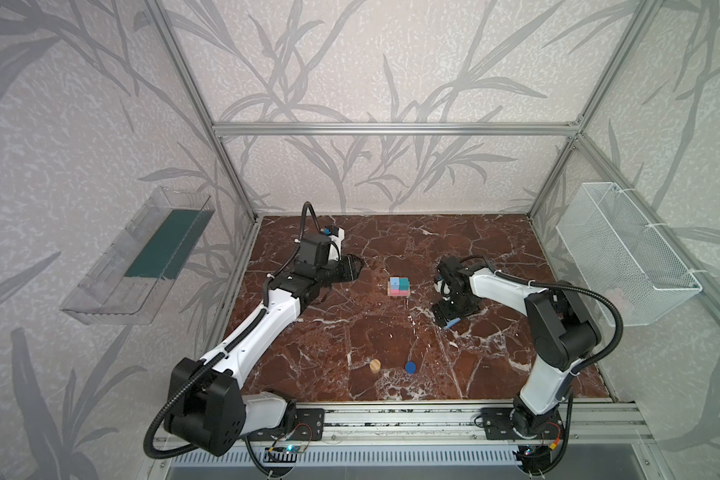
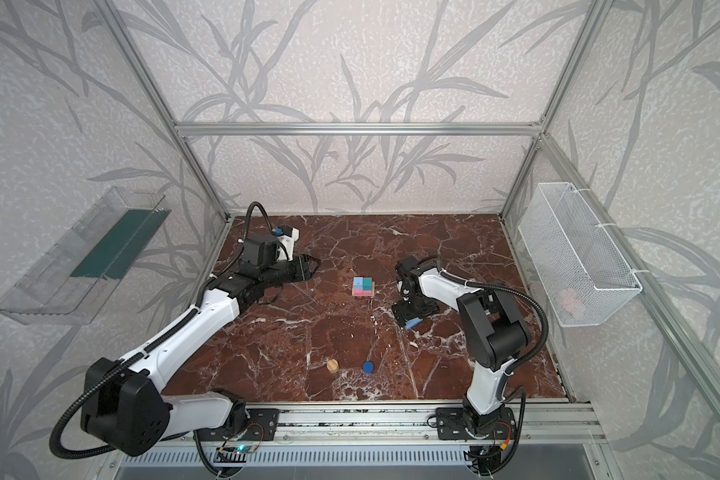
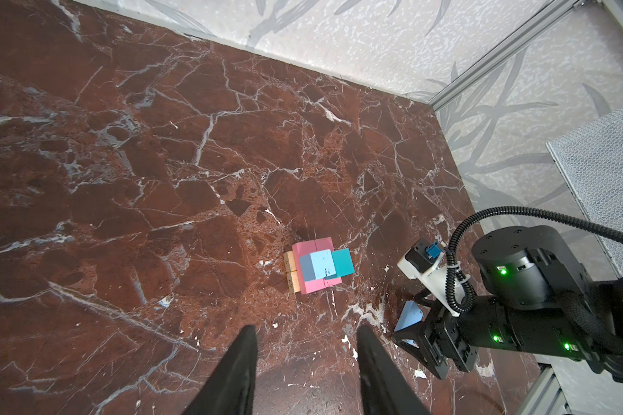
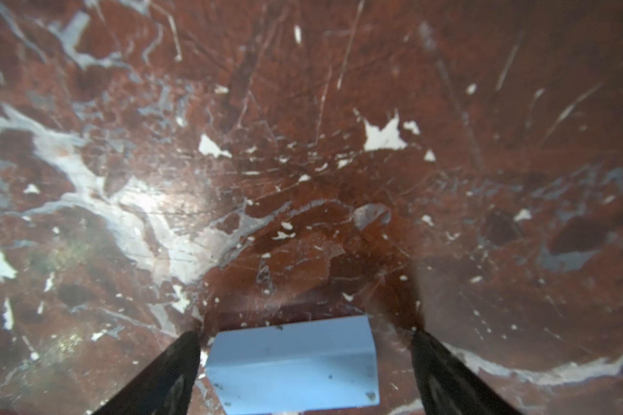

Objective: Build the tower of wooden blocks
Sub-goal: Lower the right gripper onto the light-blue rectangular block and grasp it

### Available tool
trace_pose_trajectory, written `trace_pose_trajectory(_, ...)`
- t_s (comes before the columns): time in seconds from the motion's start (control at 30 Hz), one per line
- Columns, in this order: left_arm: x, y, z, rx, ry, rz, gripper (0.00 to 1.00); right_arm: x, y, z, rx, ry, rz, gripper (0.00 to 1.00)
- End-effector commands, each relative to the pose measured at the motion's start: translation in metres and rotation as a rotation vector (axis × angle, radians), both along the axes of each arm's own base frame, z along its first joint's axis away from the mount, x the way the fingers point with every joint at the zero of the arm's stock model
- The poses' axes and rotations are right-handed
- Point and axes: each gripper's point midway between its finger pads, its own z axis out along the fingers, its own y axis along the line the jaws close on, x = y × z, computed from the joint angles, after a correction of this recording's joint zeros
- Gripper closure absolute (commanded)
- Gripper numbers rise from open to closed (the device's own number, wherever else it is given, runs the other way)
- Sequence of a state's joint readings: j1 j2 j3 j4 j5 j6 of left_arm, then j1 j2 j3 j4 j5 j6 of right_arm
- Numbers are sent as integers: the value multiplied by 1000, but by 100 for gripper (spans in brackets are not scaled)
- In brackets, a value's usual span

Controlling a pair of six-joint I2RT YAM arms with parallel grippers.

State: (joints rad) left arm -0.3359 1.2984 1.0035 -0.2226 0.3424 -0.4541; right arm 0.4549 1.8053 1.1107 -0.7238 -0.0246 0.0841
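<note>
– Well, the top views first: where does the tower (image 1: 399,286) stand?
– The tower (image 2: 363,286) is mid-table in both top views, between the two grippers and touching neither. The tan cylinder (image 1: 375,365) and the dark blue cylinder (image 1: 410,366) stand near each other toward the front edge of the table (image 1: 495,249), well apart from the stack.
– And the grippers there?
– The left gripper (image 1: 357,266) hangs to the stack's left. The right gripper (image 1: 449,321) is to its right, low, with a loose light blue block (image 1: 453,323) poking out beneath it. The jaws I cannot read from up there.
– Left wrist view?
– The left gripper (image 3: 306,341) has its fingers (image 3: 243,359) apart, with table showing between them. Ahead is the tower (image 3: 317,266): tan bars (image 3: 291,275) lowest, pink bars (image 3: 312,248) on them, then a stacked light blue block (image 3: 321,264) with the teal cube (image 3: 343,262) just beside it. The loose light blue block (image 3: 409,316) looks tilted at the right gripper's tip.
– Right wrist view?
– Blurred, but plain enough. The right gripper (image 4: 303,333) stands wide. The loose light blue block (image 4: 292,363) lies between the fingers (image 4: 443,370) with a gap showing on one side, so nothing is clamped.
</note>
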Motion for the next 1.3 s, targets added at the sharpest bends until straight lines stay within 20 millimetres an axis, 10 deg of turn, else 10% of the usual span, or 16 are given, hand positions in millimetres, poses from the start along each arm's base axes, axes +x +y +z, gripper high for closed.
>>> trace_pose_trajectory(0.0,2,0,2,-10,-15,-4,55,-7,4,5,5,-1,-8,10)
trace_pose_trajectory(1.27,0,2,2,-9,-12,-6,55,-17,14,12,-26,-19,-131,33)
